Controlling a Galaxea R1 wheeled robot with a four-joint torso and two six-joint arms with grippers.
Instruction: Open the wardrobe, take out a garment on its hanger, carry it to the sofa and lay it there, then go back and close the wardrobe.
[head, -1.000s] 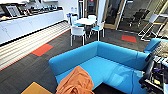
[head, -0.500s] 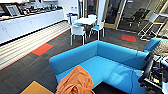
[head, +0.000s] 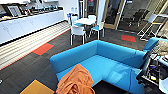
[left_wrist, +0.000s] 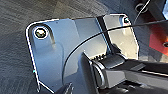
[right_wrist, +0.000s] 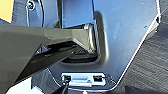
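Across the middle of the head view spreads the large bright turquoise-blue fabric sofa (head: 107, 63), low-backed and broad in the seat, standing on dark carpet with orange floor tiles (head: 43, 48) set into it. At the sofa's near end lies the burnt-orange hooded sweatshirt (head: 76, 81), bunched in folds and draped over the front edge of the seat; its lettering is hidden, and I cannot make out a hanger among the folds. Well behind the sofa stand a white table (head: 85, 21) with small white chairs (head: 78, 31), and a long white counter (head: 30, 23) runs along the left wall.

Judging from how the garment lies, the laying-down step looks done or all but done. What remains of the task is the return to the wardrobe and the closing of its doors, which calls for turning the base away from the sofa.

Only the head view gives the room, the sofa and the garment. Each wrist view adds the robot's own dark plate and jointed bar over grey carpet, with a patch of red floor in the left one and a yellow corner in the right. Both grippers are spread fully open.
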